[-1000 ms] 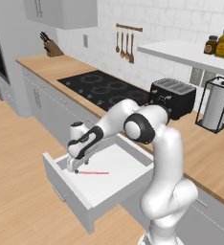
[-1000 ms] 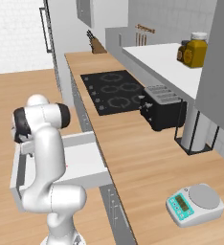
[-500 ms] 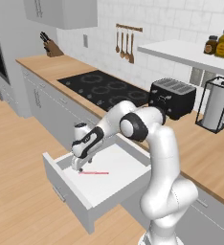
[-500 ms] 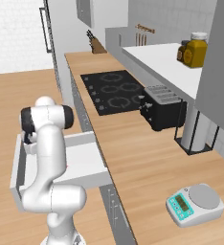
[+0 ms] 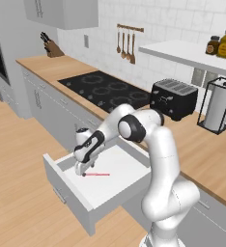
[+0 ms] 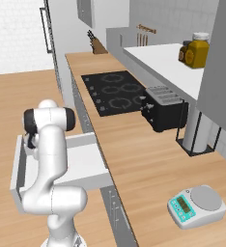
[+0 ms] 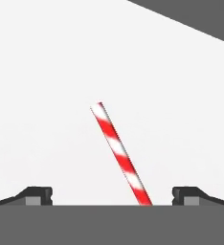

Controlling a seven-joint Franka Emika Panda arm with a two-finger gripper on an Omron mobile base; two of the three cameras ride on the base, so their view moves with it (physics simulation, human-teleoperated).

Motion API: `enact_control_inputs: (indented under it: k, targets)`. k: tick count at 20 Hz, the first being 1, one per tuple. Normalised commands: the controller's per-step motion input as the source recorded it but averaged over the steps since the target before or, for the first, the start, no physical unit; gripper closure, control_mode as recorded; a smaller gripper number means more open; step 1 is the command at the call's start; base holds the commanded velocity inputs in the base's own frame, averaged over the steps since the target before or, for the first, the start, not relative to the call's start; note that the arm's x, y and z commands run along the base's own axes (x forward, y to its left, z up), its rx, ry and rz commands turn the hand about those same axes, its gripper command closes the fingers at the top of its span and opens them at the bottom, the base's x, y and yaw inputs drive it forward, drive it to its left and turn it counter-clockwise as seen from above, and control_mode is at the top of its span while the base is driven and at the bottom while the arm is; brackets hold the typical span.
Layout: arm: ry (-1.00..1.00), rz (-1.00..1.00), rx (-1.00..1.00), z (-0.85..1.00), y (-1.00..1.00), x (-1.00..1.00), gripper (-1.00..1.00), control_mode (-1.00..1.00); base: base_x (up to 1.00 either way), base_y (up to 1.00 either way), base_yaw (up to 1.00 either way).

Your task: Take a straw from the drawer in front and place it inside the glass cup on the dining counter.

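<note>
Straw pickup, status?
End effector open, low inside drawer. Straw flat on drawer floor, between the fingertips, not gripped. Nothing in the way.

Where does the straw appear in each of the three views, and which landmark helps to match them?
Left base view: the straw lies flat on the white floor of the open drawer, just below the gripper.
Right base view: hidden behind the arm.
Hand view: the straw runs from the centre to the bottom, between the open fingers.
Shared landmark: the drawer's white floor.
</note>
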Motion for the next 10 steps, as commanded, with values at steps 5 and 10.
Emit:
enact_control_inputs:
  k: [5,10]
  targets:
    - [0.00,0.06,0.00,-0.33,-0.13,0.03,-1.00,-1.00,0.00,0.00,0.00]
    - [0.00,0.05,0.00,-0.30,-0.04,0.08,-1.00,-1.00,0.00,0.00,0.00]
